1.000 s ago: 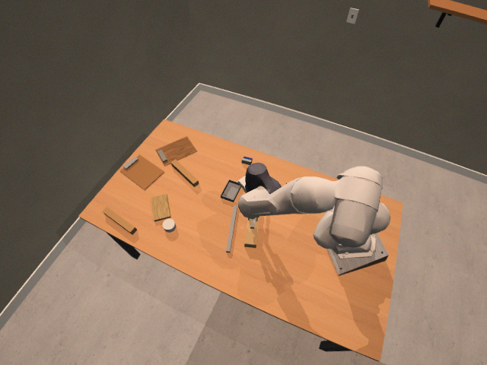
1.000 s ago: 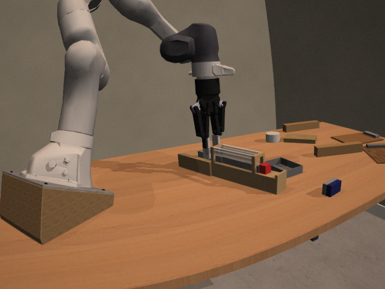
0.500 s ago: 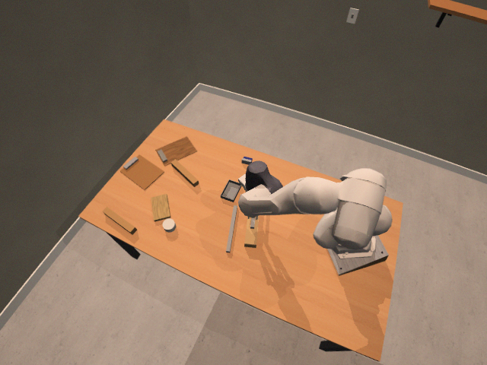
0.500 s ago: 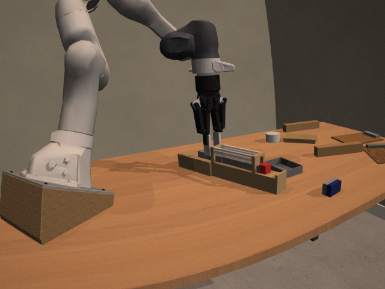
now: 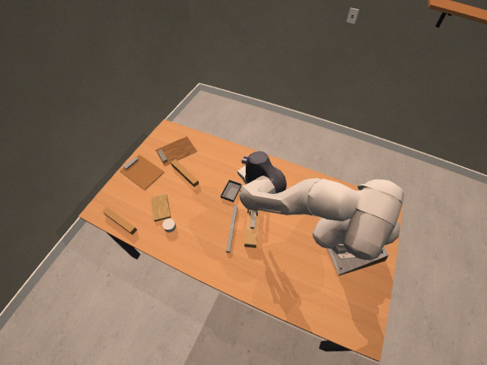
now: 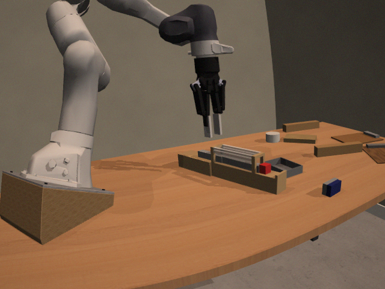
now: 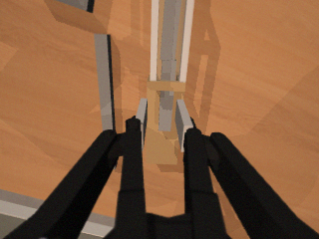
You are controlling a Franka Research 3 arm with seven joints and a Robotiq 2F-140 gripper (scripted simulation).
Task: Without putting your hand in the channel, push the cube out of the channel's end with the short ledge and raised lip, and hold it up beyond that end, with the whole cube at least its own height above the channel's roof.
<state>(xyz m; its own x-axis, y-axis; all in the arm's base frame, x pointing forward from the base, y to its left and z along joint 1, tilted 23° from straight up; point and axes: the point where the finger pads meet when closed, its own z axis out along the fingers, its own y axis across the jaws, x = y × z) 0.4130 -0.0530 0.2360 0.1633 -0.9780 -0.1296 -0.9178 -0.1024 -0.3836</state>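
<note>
The wooden channel [image 6: 236, 179] [image 5: 250, 237] [image 7: 160, 149] lies mid-table, with a roof of pale bars [image 6: 237, 150] [image 7: 155, 40]. The red cube [image 6: 264, 168] sits on the short ledge at the right end, just outside the roof and behind the raised lip [image 6: 281, 182]. A grey pusher block [image 6: 203, 153] [image 5: 252, 220] lies in the open trough at the other end. My gripper [image 6: 212, 132] [image 7: 161, 109] hangs well above that trough end, pointing down. Its fingers stand close together with a narrow gap and nothing between them. In the top view the fingertips show just below the arm.
A long grey bar [image 5: 232, 227] [image 7: 103, 85] lies beside the channel. A grey tray [image 5: 230, 190] [image 6: 290, 169] stands past the lip end. A blue block [image 6: 331, 187], a white cylinder [image 5: 169, 224] [image 6: 272, 136], wooden blocks [image 6: 337, 149] and flat boards [image 5: 141, 171] lie farther off.
</note>
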